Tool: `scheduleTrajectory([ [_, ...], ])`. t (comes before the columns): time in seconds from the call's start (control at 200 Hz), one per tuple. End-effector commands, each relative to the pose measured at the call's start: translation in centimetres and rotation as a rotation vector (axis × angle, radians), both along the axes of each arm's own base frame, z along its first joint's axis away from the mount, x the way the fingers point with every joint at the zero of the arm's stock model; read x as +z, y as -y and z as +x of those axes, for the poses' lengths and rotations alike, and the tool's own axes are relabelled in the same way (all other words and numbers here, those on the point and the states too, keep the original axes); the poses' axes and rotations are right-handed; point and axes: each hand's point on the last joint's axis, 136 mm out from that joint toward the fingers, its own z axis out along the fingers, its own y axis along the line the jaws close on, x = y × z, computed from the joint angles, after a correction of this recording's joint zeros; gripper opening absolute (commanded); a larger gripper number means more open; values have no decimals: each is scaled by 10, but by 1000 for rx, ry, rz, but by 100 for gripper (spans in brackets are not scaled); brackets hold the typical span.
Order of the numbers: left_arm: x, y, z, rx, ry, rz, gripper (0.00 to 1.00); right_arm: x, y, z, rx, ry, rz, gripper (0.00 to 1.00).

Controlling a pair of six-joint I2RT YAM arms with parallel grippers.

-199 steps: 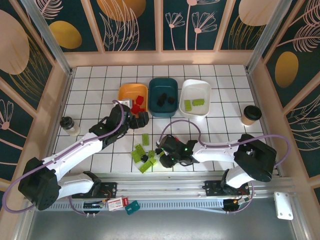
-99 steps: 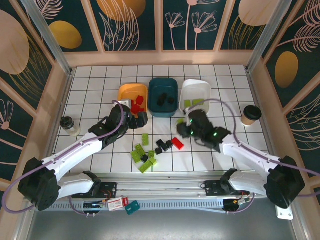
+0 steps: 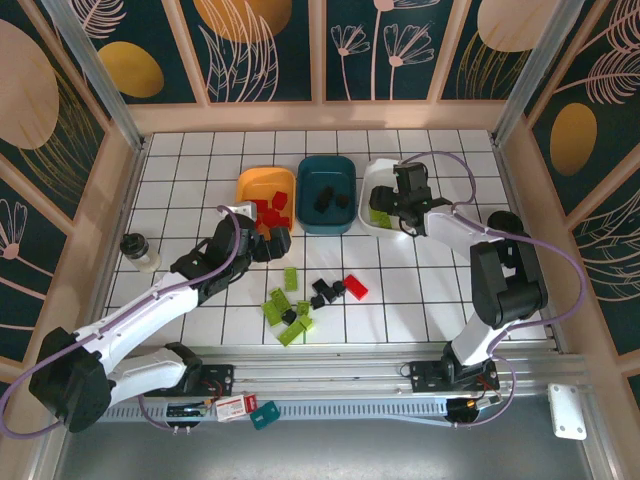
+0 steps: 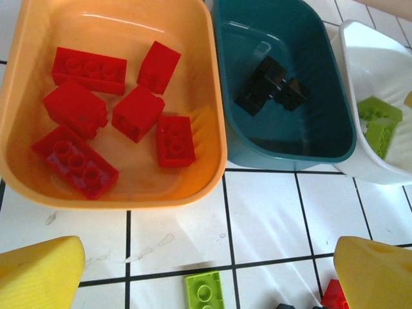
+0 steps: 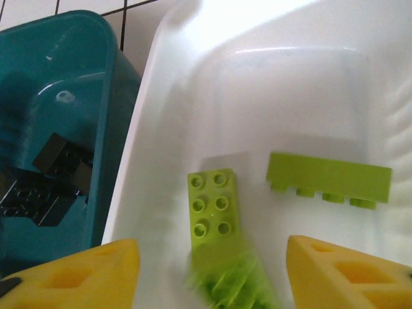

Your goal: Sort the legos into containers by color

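Three containers stand in a row at the back: an orange tub [image 3: 247,180] with several red legos [image 4: 89,67], a teal tub [image 3: 310,170] with black legos [image 4: 270,87], and a white tub [image 3: 410,175]. My right gripper [image 5: 212,261] hangs open over the white tub [image 5: 290,84]. A blurred green lego [image 5: 235,286] lies loose between its fingers, beside a six-stud green lego [image 5: 212,206] and a long one [image 5: 328,177]. My left gripper [image 4: 209,257] stands open and empty just in front of the orange tub [image 4: 215,129]. Green, black and red legos [image 3: 290,315] lie loose on the tiles.
A paper cup [image 3: 501,230] stands to the right of the white tub, and a small lidded cup [image 3: 140,252] stands near the left wall. A lone green lego [image 4: 206,293] lies below my left gripper. Wooden walls close in the tiled floor.
My right arm swung from the loose pile up to the white tub, shut on a green lego, then opened and let it go. The left arm barely shifted.
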Motion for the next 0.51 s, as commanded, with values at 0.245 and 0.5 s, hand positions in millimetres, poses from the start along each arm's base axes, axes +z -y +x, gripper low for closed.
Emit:
scheduleTrajectory([
  [0.245,-4,-16,-6,58,-5,32,99,32,-87,-123,346,35,-29,69],
  [0.5,-7,-28,-8,92,4,71,99,-14,-157,-285,800,-174,-73,69],
])
